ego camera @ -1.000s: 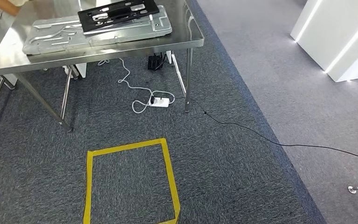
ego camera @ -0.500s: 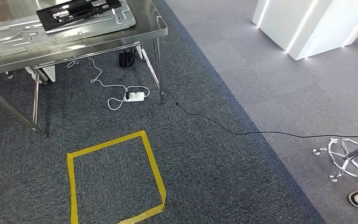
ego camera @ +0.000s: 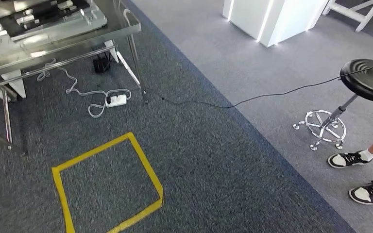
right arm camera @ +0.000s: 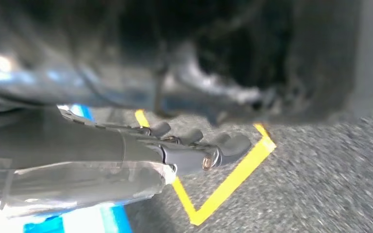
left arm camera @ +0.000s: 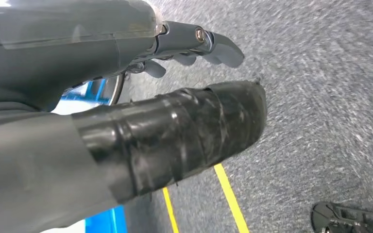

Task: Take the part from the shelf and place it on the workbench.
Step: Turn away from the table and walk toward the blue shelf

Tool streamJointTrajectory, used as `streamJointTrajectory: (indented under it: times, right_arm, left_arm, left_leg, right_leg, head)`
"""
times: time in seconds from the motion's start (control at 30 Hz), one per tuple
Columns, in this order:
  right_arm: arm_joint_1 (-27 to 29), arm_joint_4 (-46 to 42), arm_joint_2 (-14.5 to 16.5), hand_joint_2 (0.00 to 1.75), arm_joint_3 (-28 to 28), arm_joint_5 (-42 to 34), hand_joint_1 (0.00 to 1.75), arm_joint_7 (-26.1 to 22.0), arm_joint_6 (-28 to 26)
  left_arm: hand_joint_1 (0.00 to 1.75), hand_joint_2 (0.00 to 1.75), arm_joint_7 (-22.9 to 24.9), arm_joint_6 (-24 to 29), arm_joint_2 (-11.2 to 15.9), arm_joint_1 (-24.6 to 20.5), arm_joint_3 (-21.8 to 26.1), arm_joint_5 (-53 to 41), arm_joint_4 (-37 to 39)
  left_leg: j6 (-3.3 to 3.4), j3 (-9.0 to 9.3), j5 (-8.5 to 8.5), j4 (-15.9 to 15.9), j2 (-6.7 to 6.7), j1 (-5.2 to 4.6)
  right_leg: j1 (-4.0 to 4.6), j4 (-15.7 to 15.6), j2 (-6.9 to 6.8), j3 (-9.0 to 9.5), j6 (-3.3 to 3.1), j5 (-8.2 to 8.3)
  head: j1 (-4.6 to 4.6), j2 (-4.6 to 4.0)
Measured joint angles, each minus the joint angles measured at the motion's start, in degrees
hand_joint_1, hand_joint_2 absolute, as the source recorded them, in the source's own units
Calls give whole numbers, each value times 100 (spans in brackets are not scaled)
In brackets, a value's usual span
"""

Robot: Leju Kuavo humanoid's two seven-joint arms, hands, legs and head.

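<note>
Here the black part [ego camera: 39, 13] lies on the steel surface [ego camera: 77, 36] at far left; left hand [left arm camera: 126, 111] and right hand [right arm camera: 126, 150] hang over carpet, fingers apart, holding nothing

steel workbench [ego camera: 77, 36] bearing black part [ego camera: 39, 13] on silver panel [ego camera: 85, 18], dark carpet [ego camera: 213, 160] below
</note>
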Motion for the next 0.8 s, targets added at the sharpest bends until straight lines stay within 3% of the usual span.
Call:
streamJointTrajectory:
  times: [0.07, 0.1, 0.13, 0.2, 0.23, 0.27, 0.3, 0.33, 0.4, 0.47, 0.5, 0.53, 0.6, 0.63, 0.67, 0.73, 0.77, 0.8]
  right_arm:
    - [16, -1, 0, 0, -25, -21, 0, 26, 49]
    - [20, -1, 2, 0, -40, -38, 0, 38, 81]
    - [21, -2, 3, 0, -55, -56, 0, 47, 116]
    - [15, -7, 3, 0, -82, -82, 0, 58, 181]
    - [16, -12, 2, 0, -96, -89, 0, 61, 217]
    - [23, -18, 2, 0, -111, -91, 0, 66, 256]
    - [33, -23, 2, 0, -127, -92, 0, 69, 297]
    - [43, -27, 3, 0, -139, -92, 0, 73, 339]
    - [55, -32, 6, 0, -161, -91, 0, 78, 407]
    - [50, -35, 11, 0, -179, -90, 0, 78, 452]
    - [49, -37, 14, 0, -189, -90, 0, 78, 468]
    - [54, -38, 15, 0, -198, -90, 0, 78, 484]
    - [87, -39, 11, 0, -213, -90, 0, 78, 498]
    - [99, -39, 9, 0, -219, -90, 0, 78, 506]
    - [100, -40, 5, 0, -225, -90, 0, 78, 517]
    - [86, -41, 2, 0, -236, -90, 0, 78, 564]
    - [82, -42, 2, 0, -239, -89, 0, 78, 590]
    - [86, -41, 2, 0, -242, -89, 0, 75, 612]
  left_arm:
    - [0, 0, 24, 1, -1, -5, 1, 26, 0]
    - [0, 0, 33, 1, -1, -6, 1, 41, 0]
    - [0, 0, 40, 2, -2, -2, 1, 60, 0]
    - [0, 0, 50, 4, -2, 26, 1, 86, 0]
    - [0, 0, 53, 6, -2, 43, 1, 95, 0]
    - [0, 0, 48, 12, -2, 59, 1, 101, 0]
    - [0, 0, 29, 25, -2, 69, 1, 104, 0]
    - [0, 0, -3, 47, -2, 72, 2, 107, 0]
    - [0, 0, -86, 104, -2, 72, 3, 111, 0]
    - [0, 0, -146, 141, -1, 80, 3, 113, 1]
    - [0, 0, -161, 149, -1, 87, 3, 114, 1]
    - [0, 0, -169, 153, 0, 92, 3, 115, 2]
    - [0, 0, -171, 157, -1, 97, 3, 122, 4]
    - [0, 0, -171, 161, -1, 96, 4, 132, 7]
    - [0, 0, -178, 166, -2, 100, 5, 148, 9]
    - [0, 0, -237, 177, -2, 116, 9, 188, 12]
    - [0, 0, -284, 178, -2, 125, 11, 203, 13]
    - [0, 0, -330, 179, -2, 130, 14, 212, 13]
  left_leg:
    - [-70, -36, 77, 26, 96, 24]
    - [-113, -61, 26, 61, 25, 43]
    - [-153, -103, -139, 169, -117, 59]
    - [-214, -213, -721, 660, -485, 88]
    - [-224, -262, -988, 990, -586, 93]
    - [-229, -273, -1121, 1272, -630, 96]
    - [-228, -225, -1109, 1431, -649, 97]
    - [-222, -100, -977, 1411, -659, 97]
    - [-182, 408, -681, 850, -791, 98]
    - [-121, 963, -696, 37, -1044, 88]
    - [-99, 1114, -761, -228, -1126, 79]
    - [-81, 1155, -789, -340, -1122, 65]
    - [-26, 1088, -698, -373, -978, 67]
    - [19, 1041, -633, -389, -896, 71]
    - [68, 979, -562, -411, -809, 78]
    - [127, 836, -455, -419, -648, 64]
    - [135, 760, -404, -415, -561, 54]
    - [128, 679, -354, -405, -472, 48]
  right_leg:
    - [20, -155, 65, -31, -113, 7]
    - [16, -172, 110, -83, -165, 73]
    - [4, -187, 150, -149, -217, 151]
    - [1, -195, 237, -324, -280, 311]
    - [5, -185, 292, -428, -294, 388]
    - [10, -169, 355, -542, -294, 466]
    - [13, -144, 423, -666, -287, 542]
    - [11, -112, 489, -781, -275, 612]
    - [-4, -33, 625, -1002, -235, 744]
    - [-8, 34, 752, -1160, -172, 868]
    - [-9, 42, 809, -1205, -135, 934]
    - [-7, 27, 864, -1228, -93, 1003]
    - [-12, 0, 938, -1268, -20, 1085]
    - [-8, 75, 883, -1314, -6, 979]
    - [-5, 259, 781, -1384, -4, 756]
    - [-4, 908, 540, -1551, -5, 154]
    - [-11, 1268, 484, -1616, 10, -4]
    - [-19, 1556, 452, -1641, 28, 18]
  head:
    - [-1, 0]
    - [0, 0]
    - [-2, 0]
    - [-4, 0]
    - [-4, 0]
    - [-4, 0]
    - [-4, 0]
    - [-5, 0]
    - [-5, 0]
    - [-5, 0]
    - [-4, 0]
    - [-3, 0]
    - [-1, 0]
    - [6, 0]
    - [12, 0]
    - [23, 0]
    - [23, 0]
    - [24, 0]
